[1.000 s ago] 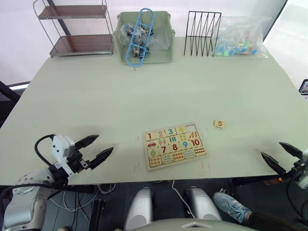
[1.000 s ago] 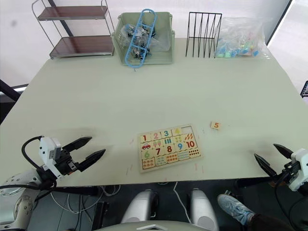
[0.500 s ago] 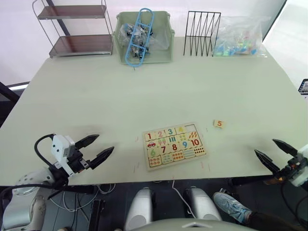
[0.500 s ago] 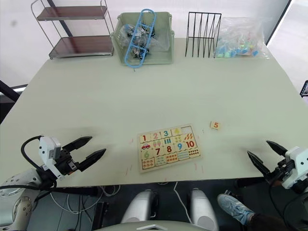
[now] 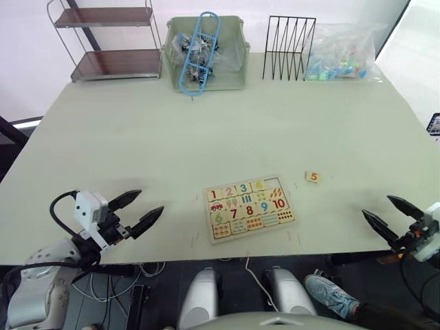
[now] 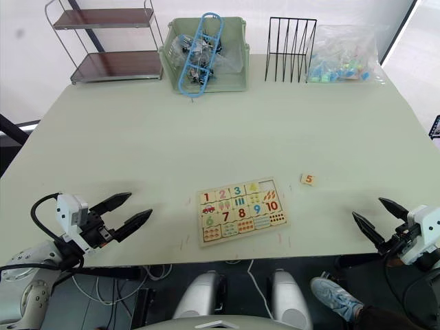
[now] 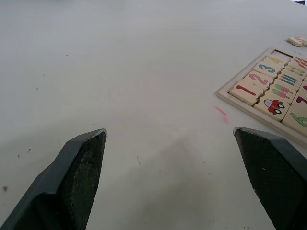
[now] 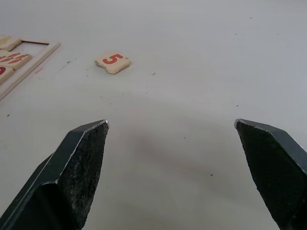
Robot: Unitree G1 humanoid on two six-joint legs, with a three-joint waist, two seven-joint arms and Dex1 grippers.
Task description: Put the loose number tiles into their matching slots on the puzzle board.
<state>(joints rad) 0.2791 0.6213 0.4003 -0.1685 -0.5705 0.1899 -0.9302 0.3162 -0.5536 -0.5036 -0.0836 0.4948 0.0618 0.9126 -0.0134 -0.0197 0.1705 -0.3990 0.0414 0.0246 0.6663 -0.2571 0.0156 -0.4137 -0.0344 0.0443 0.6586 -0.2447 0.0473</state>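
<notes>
Two grippers sit at the lower corners of the head view, both with fingers spread apart and holding nothing. Left gripper [image 5: 135, 210] hovers over the near table edge at lower left; right gripper [image 5: 388, 215] sits at lower right, just past the table's near edge. Between them, slightly below frame centre, the puzzle board [image 5: 249, 207] lies flat on the table [image 5: 206, 130], turned a little off square. Its far row reads 1, 2, 3, 4, and the slot [image 5: 274, 183] at that row's right end stands empty. One loose tile, the 5 tile [image 5: 313, 177], lies on the bare table just right of the board, apart from it. In the right wrist view the 5 tile [image 8: 112, 61] lies ahead of the fingers, untouched. Along the far edge of the table, from upper left to upper right: a wire shelf [image 5: 106, 41], a green bin [image 5: 206, 55] with a blue plastic frame, a black wire rack [image 5: 289, 48], and a clear bag [image 5: 342, 53].
</notes>
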